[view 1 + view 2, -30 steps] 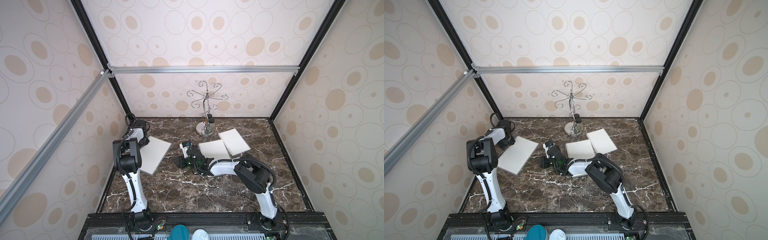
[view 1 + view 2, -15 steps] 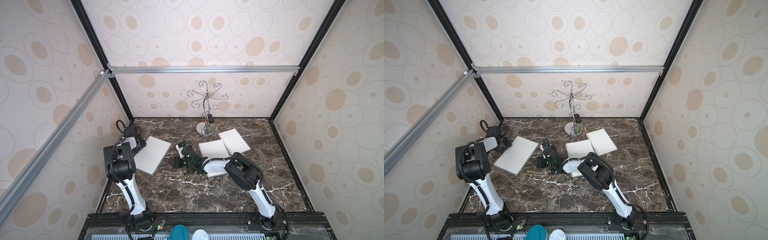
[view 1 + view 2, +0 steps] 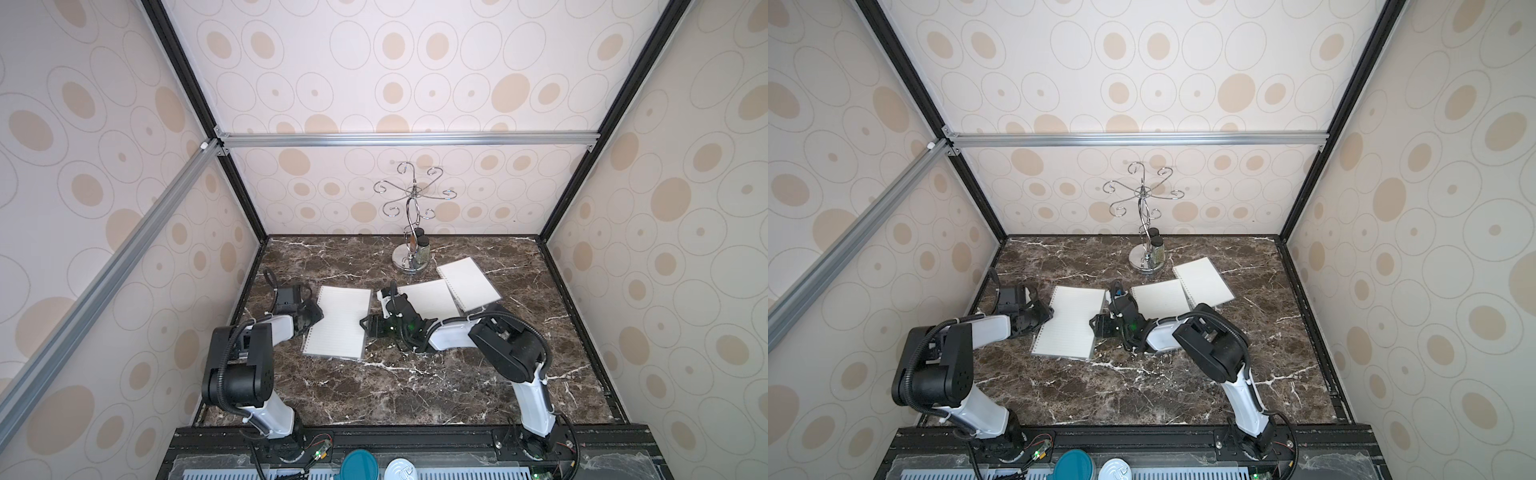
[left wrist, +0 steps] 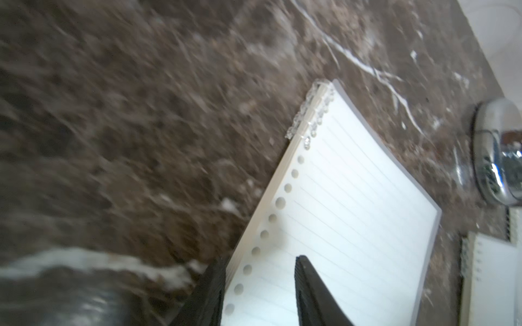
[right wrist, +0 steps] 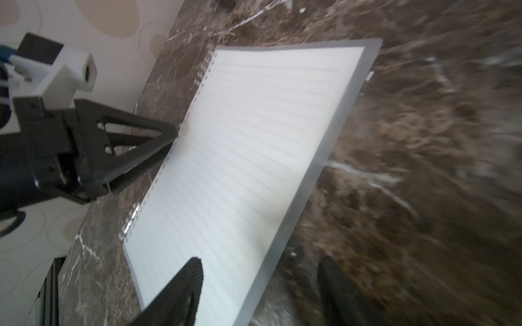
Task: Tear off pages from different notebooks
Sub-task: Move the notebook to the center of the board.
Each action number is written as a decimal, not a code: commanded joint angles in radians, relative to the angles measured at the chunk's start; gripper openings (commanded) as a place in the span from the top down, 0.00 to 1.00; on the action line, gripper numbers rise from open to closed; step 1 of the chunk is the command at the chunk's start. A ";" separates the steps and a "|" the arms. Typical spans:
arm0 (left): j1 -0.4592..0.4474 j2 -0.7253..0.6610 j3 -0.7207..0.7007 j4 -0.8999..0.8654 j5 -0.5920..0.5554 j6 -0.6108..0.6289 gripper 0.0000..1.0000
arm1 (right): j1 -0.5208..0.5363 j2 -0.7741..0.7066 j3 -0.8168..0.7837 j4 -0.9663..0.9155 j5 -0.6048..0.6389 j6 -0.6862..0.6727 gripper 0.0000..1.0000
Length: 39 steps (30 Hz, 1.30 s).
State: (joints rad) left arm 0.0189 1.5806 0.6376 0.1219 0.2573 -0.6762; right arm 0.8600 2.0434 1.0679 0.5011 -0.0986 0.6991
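Over the last second the lined notebook (image 3: 338,322) has slid across the bench (image 3: 415,395) toward the middle and turned squarer, seemingly nudged by the left arm. Its free edge now lies between the fingers of the right end effector (image 5: 260,261), whose jaws have spread and stand released, one finger over the top page (image 5: 254,141) and one past the grey cover (image 5: 341,113). The left end effector (image 4: 260,261) sits at the binding side, jaws parted and gripping nothing, one finger outside the punched holes (image 4: 272,218) and the other over the page. Both arms are thus on one pad, probably ready to hold and pull, but no sheet is off: the page lies flat and whole. The other two notebooks (image 3: 430,297) (image 3: 471,282) lie by the metal stand (image 3: 409,262). Only the top views and the left wrist view show at least part of all three pads. Only the wrist views show the finger gaps, and the left wrist view shows clear rings (image 4: 309,113) at the far corner, with bare holes nearer.
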 commanded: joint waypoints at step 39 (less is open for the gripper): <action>-0.326 -0.158 -0.274 -0.007 -0.154 -0.156 0.58 | -0.149 -0.091 -0.036 -0.266 -0.155 -0.021 0.37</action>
State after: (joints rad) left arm -0.2962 1.3846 0.4091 0.2440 0.0811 -0.8375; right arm 0.7067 1.9381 1.0241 0.2653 -0.2375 0.6838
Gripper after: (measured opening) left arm 0.418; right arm 0.632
